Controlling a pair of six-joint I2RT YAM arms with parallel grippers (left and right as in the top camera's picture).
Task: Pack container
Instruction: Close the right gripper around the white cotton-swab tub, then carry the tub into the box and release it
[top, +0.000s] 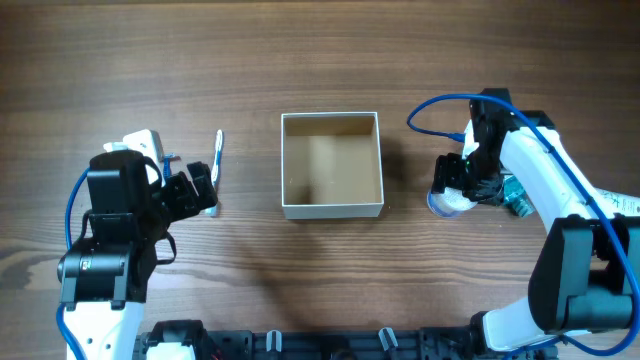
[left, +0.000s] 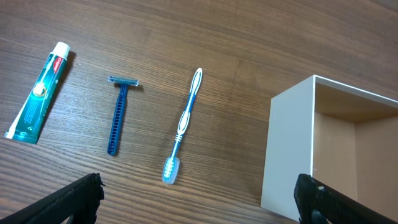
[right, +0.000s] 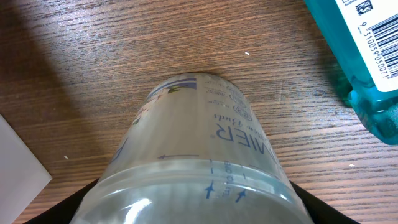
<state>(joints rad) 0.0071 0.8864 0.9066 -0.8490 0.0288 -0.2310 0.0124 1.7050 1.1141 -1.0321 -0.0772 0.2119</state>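
Note:
The container (top: 332, 209), a square open box with white walls and a tan inside, stands empty at the table's middle. It also shows in the left wrist view (left: 289, 149). My left gripper (top: 200, 190) (left: 199, 211) is open and empty, just left of the box, near the head of a blue-and-white toothbrush (left: 185, 124) (top: 217, 155). A blue razor (left: 118, 118) and a teal toothpaste tube (left: 36, 93) lie further left. My right gripper (top: 462, 180) is shut on a round translucent white jar (right: 193, 162) (top: 447, 200) to the right of the box.
A teal-blue bottle (right: 367, 56) (top: 515, 198) lies on the table just right of the jar. A white corner of the box (right: 18, 171) shows at the left of the right wrist view. Blue cables loop over both arms.

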